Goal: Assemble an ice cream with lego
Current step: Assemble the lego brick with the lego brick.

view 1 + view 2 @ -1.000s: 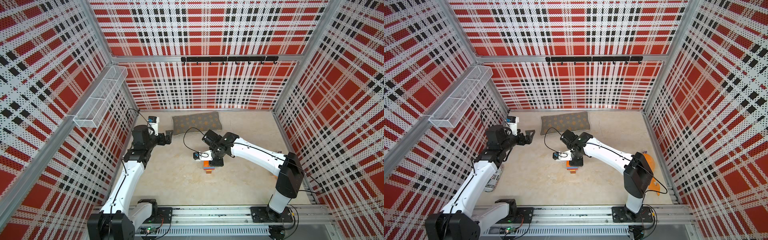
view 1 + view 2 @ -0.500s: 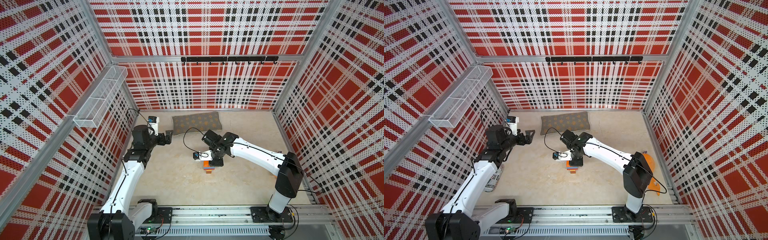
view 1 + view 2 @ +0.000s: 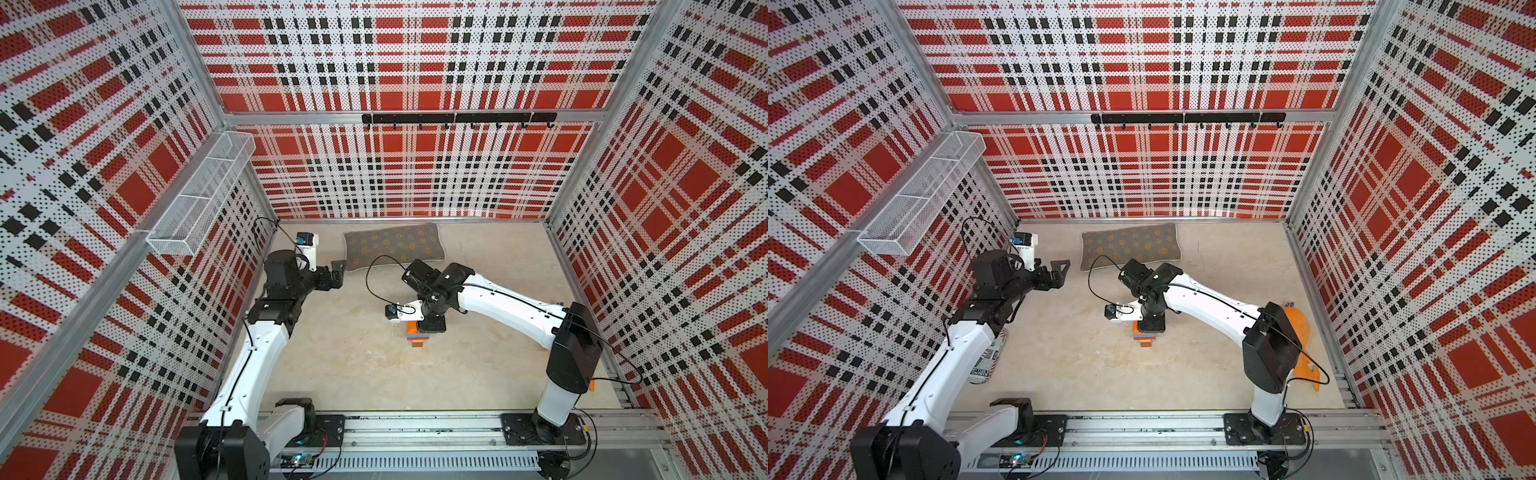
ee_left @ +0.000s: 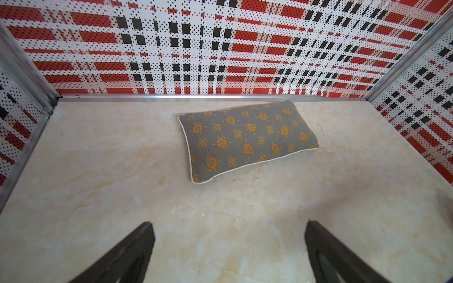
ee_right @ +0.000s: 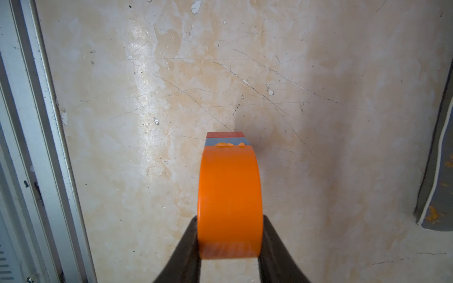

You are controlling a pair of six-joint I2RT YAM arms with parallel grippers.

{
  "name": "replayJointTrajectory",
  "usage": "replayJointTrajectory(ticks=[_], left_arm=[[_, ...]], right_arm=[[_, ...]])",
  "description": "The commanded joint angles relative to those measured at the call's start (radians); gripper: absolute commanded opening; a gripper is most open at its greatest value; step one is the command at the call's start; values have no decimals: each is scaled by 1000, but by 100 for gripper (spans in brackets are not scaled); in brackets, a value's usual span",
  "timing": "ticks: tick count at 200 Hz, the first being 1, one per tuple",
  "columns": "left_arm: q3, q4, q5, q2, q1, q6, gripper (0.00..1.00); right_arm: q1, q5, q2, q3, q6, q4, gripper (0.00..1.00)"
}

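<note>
From where I stand, the right hand (image 5: 230, 236) is clamped on the orange dome of the ice cream (image 3: 417, 337), a stack of orange, blue, red and yellow plastic bricks mid-counter (image 3: 365, 374). The left hand (image 4: 229, 225) hangs with its fingers wide apart near a grey flower-patterned cushion (image 4: 247, 139). A white wire-mesh basket (image 3: 199, 199) is fixed to the side wall.

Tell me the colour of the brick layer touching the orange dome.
Blue. That layer against the dome shows best in the right wrist view.
</note>
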Motion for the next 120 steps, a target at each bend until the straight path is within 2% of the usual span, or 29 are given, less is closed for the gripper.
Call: replayJointTrajectory(ticks=[1, 120], left_arm=[[20, -3, 6, 4, 6, 4, 99], [19, -3, 7, 8, 6, 4, 99]], right_arm=[[6, 62, 115, -58, 6, -26, 9], [7, 66, 146, -45, 9, -41, 9]])
